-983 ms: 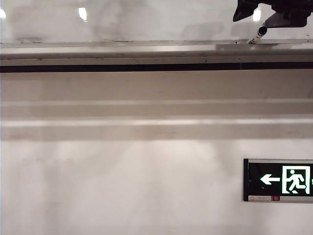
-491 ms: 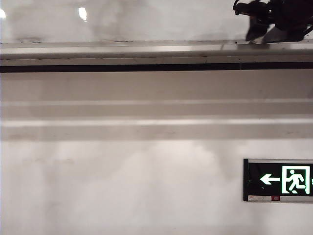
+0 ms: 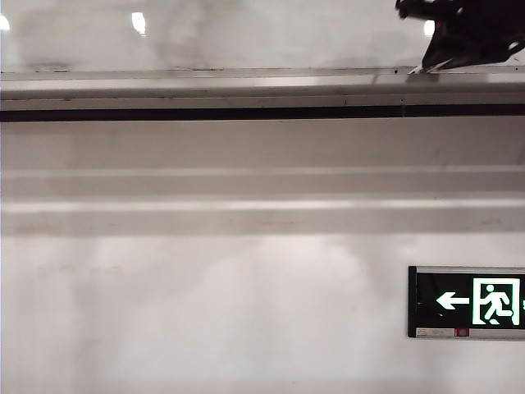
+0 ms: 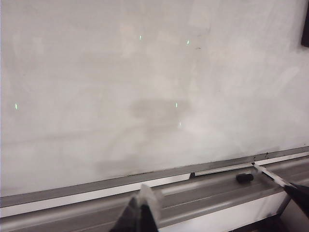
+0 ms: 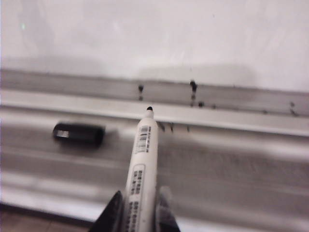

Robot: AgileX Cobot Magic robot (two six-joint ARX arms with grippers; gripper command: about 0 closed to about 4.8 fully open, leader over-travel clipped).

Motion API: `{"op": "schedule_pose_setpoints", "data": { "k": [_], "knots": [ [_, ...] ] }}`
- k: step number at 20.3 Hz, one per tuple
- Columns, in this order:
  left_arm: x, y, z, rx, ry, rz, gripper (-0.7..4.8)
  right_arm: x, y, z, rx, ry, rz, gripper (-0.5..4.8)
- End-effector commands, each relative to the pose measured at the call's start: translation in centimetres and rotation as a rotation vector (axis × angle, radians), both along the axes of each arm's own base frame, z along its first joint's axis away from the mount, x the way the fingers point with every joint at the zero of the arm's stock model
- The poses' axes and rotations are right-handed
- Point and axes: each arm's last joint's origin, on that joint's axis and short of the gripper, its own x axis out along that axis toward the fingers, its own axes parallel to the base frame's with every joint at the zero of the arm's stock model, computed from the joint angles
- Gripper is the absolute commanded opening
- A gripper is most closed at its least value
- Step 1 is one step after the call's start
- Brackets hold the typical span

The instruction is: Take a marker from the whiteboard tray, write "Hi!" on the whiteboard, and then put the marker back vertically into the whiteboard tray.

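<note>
The marker [image 5: 143, 159] has a white barrel with a bare black tip that points at the whiteboard [image 5: 154, 34]. My right gripper [image 5: 140, 197] is shut on its barrel just above the whiteboard tray [image 5: 231, 159]. The marker's black cap [image 5: 78, 134] lies loose on the tray beside it. In the exterior view my right gripper [image 3: 472, 33] sits at the top right and hides most of the marker. The left wrist view shows the marker [image 4: 269, 174] slanting up from the tray near the cap [image 4: 245, 177]. My left gripper [image 4: 140, 212] hangs shut and empty in front of the tray [image 4: 207, 193].
Dark specks and marks dot the tray's back rail [image 5: 193, 87]. A thin black strip [image 3: 205, 115] runs under the tray [image 3: 205, 82]. A green exit sign [image 3: 467, 301] hangs on the wall at lower right. The whiteboard [image 4: 145, 87] is smudged and mirrors small lights.
In the exterior view my right gripper came down over the leaning marker and closed on it; the marker is now almost hidden behind the gripper.
</note>
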Motion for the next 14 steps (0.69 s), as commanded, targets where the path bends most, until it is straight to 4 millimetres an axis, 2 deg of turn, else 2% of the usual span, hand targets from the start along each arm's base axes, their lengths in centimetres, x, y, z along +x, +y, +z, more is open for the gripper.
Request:
{"op": "schedule_pose_setpoints", "data": {
  "k": [1, 4, 6, 10, 14],
  "knots": [
    [-0.2, 0.0, 0.3, -0.008, -0.026, -0.005, -0.05, -2.1, -0.5, 1.1, -0.004, 0.032, 0.005, 0.07],
    [-0.2, 0.0, 0.7, -0.017, -0.057, -0.006, -0.05, -4.0, -0.9, 3.0, 0.015, -0.023, 0.037, 0.0],
    [-0.6, 0.0, 1.3, -0.032, -0.118, -0.045, -0.05, -5.2, -0.4, 5.1, 0.033, -0.087, 0.082, -0.02],
    [-1.2, 0.2, 2.9, -0.054, -0.199, -0.064, -0.05, -6.3, 2.1, 10.3, 0.08, -0.22, 0.162, -0.02],
    [-1.6, 0.4, 3.5, -0.059, -0.218, -0.037, -0.05, -6.5, 5.8, 14.9, 0.14, -0.306, 0.205, -0.02]
  ]
}}
